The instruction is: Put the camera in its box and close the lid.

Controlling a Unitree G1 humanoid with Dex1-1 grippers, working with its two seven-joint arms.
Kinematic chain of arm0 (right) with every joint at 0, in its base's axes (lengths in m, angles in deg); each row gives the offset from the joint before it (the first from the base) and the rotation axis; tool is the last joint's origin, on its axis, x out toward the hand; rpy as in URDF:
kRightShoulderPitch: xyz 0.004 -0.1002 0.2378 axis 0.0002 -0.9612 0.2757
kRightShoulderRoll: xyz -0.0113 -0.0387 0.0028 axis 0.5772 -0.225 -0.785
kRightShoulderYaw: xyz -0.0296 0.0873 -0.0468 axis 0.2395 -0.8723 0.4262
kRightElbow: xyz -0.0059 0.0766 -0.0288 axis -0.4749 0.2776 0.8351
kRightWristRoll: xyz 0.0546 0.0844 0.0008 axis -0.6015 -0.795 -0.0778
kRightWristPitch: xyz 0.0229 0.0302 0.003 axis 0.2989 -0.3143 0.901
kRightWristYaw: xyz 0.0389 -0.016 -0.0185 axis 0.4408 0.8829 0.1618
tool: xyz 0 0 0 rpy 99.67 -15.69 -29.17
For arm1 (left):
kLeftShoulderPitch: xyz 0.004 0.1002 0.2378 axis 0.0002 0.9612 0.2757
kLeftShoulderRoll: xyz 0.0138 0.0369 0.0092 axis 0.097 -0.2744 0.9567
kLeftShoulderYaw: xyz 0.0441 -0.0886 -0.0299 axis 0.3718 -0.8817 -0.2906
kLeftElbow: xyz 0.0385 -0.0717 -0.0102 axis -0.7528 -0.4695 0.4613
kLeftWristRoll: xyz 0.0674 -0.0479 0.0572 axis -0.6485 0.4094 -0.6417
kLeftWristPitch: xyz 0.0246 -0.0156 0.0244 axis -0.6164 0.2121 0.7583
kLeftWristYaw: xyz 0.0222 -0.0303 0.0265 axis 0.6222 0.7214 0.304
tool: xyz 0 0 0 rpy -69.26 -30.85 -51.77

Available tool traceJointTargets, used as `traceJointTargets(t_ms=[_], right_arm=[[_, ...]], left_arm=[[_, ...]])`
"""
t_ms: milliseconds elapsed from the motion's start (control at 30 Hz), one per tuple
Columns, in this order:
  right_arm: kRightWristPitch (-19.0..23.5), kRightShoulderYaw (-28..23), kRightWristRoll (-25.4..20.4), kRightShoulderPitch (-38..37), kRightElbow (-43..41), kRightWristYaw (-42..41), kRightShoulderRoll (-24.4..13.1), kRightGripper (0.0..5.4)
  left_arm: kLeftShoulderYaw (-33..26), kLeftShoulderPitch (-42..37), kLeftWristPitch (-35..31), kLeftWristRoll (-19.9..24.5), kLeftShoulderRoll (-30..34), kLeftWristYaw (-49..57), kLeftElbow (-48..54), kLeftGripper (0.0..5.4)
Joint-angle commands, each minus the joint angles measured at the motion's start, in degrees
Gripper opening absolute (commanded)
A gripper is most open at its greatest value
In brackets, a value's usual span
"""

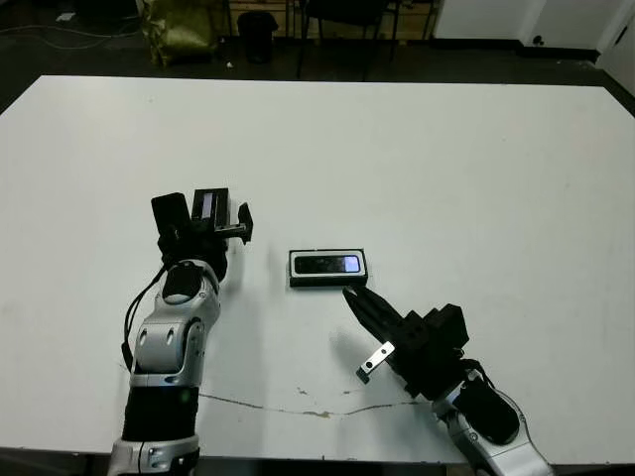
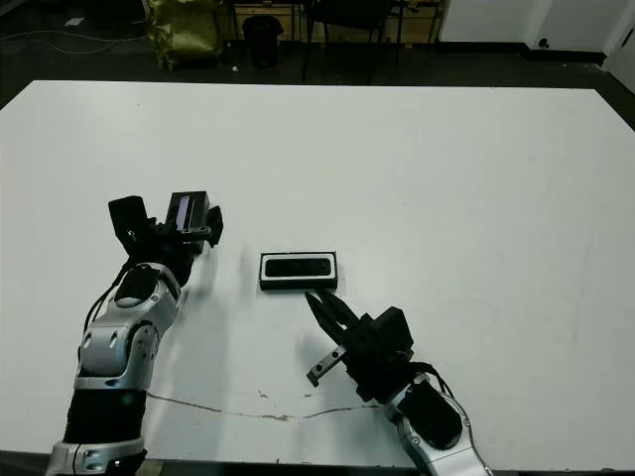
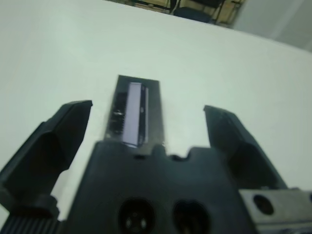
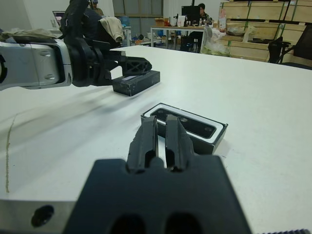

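Observation:
The box (image 1: 294, 268), a shallow black tray with a white lining, lies at the table's middle. The camera (image 1: 327, 264) lies flat inside it, glossy face up. The lid (image 1: 210, 201) rests on the table to the box's left, pale strip upward. My left gripper (image 1: 206, 222) is open, with its fingers (image 3: 68, 122) wide on either side of the lid and not touching it. My right gripper (image 1: 352, 297) is shut on nothing. Its tips point at the box's near edge, a little short of it. The right wrist view shows the box (image 4: 217, 136) just past the closed fingers (image 4: 146, 139).
A thin dark crack line (image 1: 298, 405) runs across the table near its front edge. Chairs and a bag (image 1: 184, 30) stand beyond the far edge. A person (image 4: 201, 9) sits far off in the room. White tabletop spreads wide to the right and behind.

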Motion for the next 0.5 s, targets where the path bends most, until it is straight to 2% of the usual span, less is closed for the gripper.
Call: traceJointTargets(t_ms=[33, 233, 500], right_arm=[[-1.37, -0.71, -0.64, -0.2, 2.02, -0.87, -0.64, 0.0], [0.55, -0.58, -1.19, -0.28, 1.03, -0.5, -0.79, 0.0], [-1.01, -0.49, -0.46, -0.36, 1.69, -0.36, -0.81, 0.0]], left_arm=[[0.69, 0.0, 1.53, -2.78, 1.25, 1.33, -2.28, 5.39], [0.82, 0.15, 1.82, -3.58, 1.7, 0.23, -3.13, 5.39], [1.7, 0.03, -0.18, -2.98, 2.57, -3.03, -3.8, 5.39]])
